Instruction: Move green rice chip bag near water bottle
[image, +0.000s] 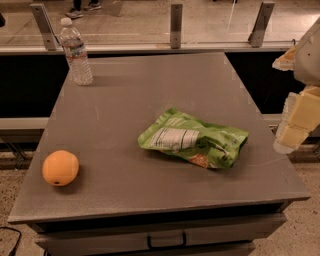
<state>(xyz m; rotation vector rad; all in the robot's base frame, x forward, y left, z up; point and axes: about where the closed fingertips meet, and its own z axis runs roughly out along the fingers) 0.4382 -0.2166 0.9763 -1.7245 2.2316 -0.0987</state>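
The green rice chip bag (195, 139) lies flat and crumpled on the grey table (150, 90), right of its middle, with the white label panel facing up and an orange-red patch at its near edge. The water bottle (76, 51) stands upright at the far left corner of the table, clear with a white cap. My gripper (292, 125) is at the right edge of the view, beyond the table's right side, to the right of the bag and apart from it. It holds nothing that I can see.
An orange (60, 168) sits near the table's front left corner. A glass railing with metal posts (176, 25) runs behind the table. A drawer with a handle (166, 241) is under the front edge.
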